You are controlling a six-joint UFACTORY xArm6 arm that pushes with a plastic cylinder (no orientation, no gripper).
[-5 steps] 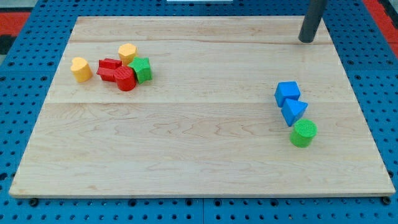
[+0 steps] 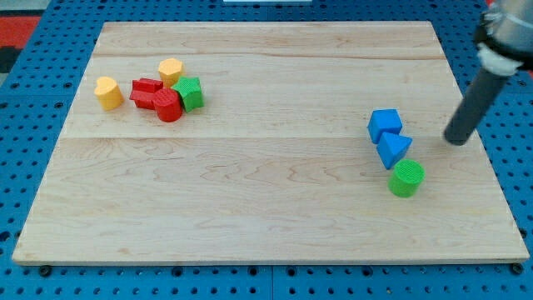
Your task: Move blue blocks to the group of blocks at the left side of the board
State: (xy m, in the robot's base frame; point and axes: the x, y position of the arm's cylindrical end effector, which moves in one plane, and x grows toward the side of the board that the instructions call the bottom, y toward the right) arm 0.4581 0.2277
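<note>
The blue cube point(image 2: 385, 125) and blue triangular wedge point(image 2: 394, 150) touch each other at the 3 o'clock side of the pale wooden tabletop point(image 2: 266, 208), the wedge at the cube's 5 o'clock. A green ribbed cylinder point(image 2: 406, 178) sits against the wedge at its 5 o'clock. My tip point(image 2: 455, 141), a bare rod with no gripper, stands near the blue blocks at their 3 o'clock, apart from them. Well apart at 10 o'clock cluster a yellow heart-shaped block point(image 2: 107, 92), red blocks point(image 2: 156, 99), a yellow block point(image 2: 171, 72) and a green block point(image 2: 190, 93).

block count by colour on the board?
Blue: 2, cube and triangular block
Green: 2, cylinder and one in the left group
Red: 2
Yellow: 2
Total: 8
</note>
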